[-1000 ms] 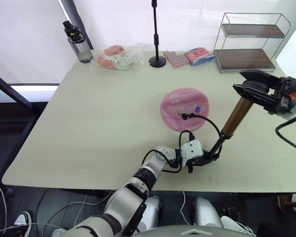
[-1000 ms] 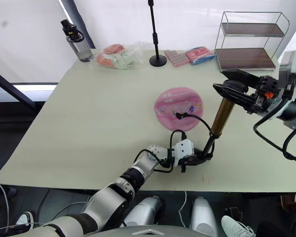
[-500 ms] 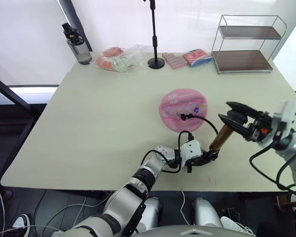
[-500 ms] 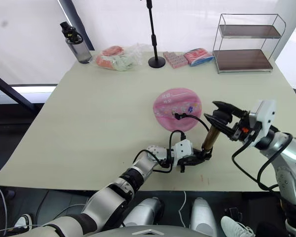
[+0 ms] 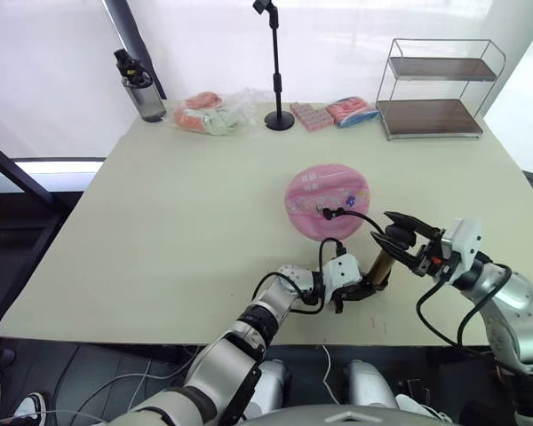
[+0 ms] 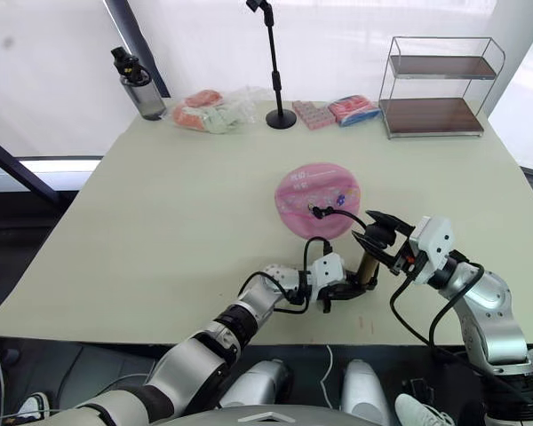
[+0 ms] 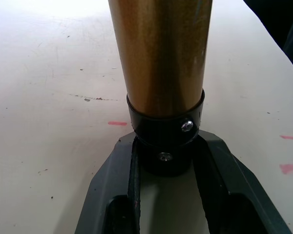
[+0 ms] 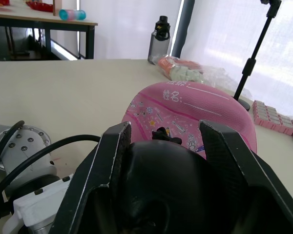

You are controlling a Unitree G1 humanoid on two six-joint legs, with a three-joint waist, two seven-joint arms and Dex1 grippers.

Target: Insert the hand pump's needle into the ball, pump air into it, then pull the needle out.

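Apparently both grippers — left gripper (image 5: 362,290); right gripper (image 5: 393,238) — clamp the hand pump (image 5: 377,265).

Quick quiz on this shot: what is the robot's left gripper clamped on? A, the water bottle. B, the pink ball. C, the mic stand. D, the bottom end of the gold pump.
D: the left gripper has its fingers closed on either side of the black lower cap of the hand pump, near the table's front edge, apart from the ball.
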